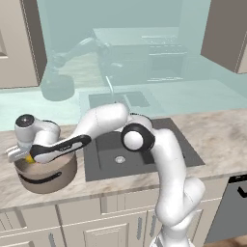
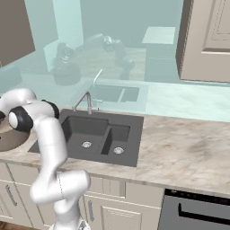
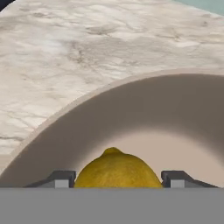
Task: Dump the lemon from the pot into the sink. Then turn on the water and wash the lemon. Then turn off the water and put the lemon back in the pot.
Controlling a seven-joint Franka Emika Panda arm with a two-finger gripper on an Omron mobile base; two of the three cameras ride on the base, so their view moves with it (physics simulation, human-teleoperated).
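In your hand view the lemon [image 3: 117, 170] sits at the bottom centre of the frame, inside the pot [image 3: 144, 113], whose taupe inner wall curves up around it. The tool [image 3: 117, 180] has its two dark fingertips [image 3: 61, 179] standing one on each side of the fruit, spread about as wide as the lemon; you cannot tell from this angle whether they press on it or merely flank it, so whether it is grasped stays unclear. Above the pot rim, the marbled table [image 3: 65, 57] takes the upper half of the frame. In your left base view the pot [image 1: 48, 176] stands at the lower left on the table [image 1: 217, 135], just left of the sink [image 1: 140, 154], and the arm reaches over it so that the hand hangs in its mouth; a speck of yellow from the lemon [image 1: 30, 158] shows at the left rim beneath the hand. In your right base view the sink [image 2: 96, 134] lies in the centre, larger basin on the left, with the faucet [image 2: 85, 101] behind it, and an edge of the pot [image 2: 9, 137] shows at the far left of the frame.
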